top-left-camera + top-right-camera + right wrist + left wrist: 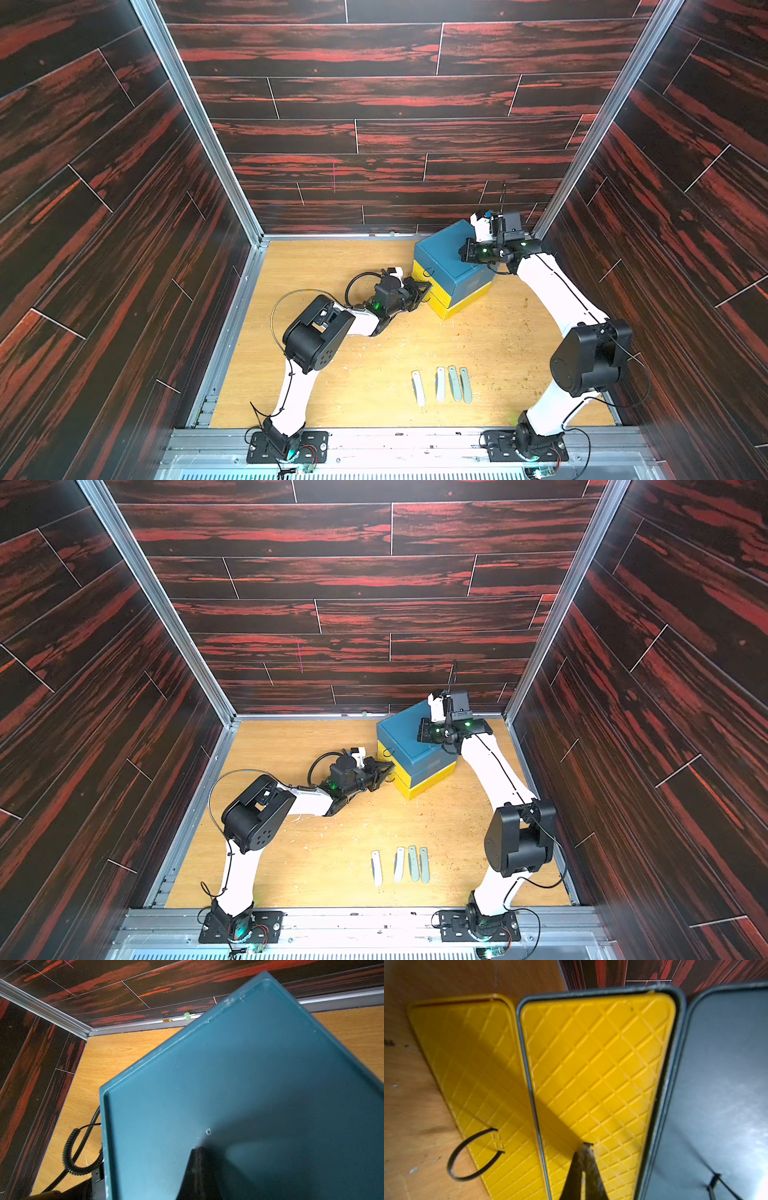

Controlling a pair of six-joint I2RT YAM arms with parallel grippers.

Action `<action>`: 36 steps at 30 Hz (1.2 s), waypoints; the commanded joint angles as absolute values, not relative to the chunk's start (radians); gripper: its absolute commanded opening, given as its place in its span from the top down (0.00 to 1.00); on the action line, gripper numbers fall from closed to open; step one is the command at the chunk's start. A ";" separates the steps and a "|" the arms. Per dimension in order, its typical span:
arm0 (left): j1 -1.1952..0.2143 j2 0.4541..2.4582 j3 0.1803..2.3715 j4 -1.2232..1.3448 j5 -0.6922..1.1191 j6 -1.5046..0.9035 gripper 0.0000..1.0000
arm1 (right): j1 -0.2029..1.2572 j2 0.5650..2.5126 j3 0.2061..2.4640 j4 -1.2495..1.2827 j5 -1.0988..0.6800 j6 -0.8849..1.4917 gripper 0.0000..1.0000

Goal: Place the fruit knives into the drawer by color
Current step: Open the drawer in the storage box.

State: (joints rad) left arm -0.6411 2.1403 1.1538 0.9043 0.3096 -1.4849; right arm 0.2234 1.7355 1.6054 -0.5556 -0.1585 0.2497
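I am holding my left gripper point(586, 1148), clenched shut, on the handle of a diamond-ribbed yellow drawer point(591, 1064) front. My right gripper point(197, 1153), shut, is sitting over the smooth teal box point(228, 1084). Four slim curved knives point(440, 384), two white and two grey-green, are lying near the worktop's point(332, 374) front edge, well apart from both grippers, long axes front-to-back.

Wooden table point(332, 374): four fruit knives point(440, 384), drawer box point(440, 257)

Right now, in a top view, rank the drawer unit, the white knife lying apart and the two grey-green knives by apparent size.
1. The drawer unit, by far the largest.
2. The white knife lying apart and both grey-green knives: they look about alike, so I will not rank them.
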 commanded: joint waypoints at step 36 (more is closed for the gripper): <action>-0.637 1.758 0.803 0.743 0.224 -1.377 1.00 | 0.228 1.818 1.554 -0.771 -0.131 0.245 1.00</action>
